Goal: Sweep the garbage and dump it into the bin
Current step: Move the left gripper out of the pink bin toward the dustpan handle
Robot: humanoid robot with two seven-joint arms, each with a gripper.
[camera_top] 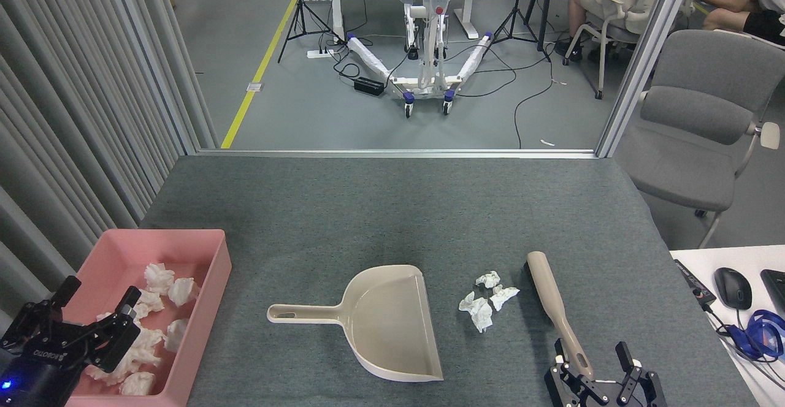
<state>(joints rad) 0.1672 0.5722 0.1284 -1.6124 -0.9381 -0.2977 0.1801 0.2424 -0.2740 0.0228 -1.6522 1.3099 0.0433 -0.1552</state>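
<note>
Three small wads of white tissue, the garbage [486,300], lie on the grey table between a beige dustpan [385,322] and a beige brush [552,303]. The dustpan's mouth faces the wads, its handle pointing left. The pink bin [211,272] sits at the front left with several white wads inside. My left gripper [98,303] hangs open over the bin's near end. My right gripper [592,358] is open at the bottom edge, its fingers on either side of the brush handle's near tip without closing on it.
A grey office chair [699,131] stands right of the table. A white desk corner [736,296] with a mouse and cables sits at the right. Grey slatted panels [73,119] line the left side. Beyond the table's far edge are floor stands, cables and seated people.
</note>
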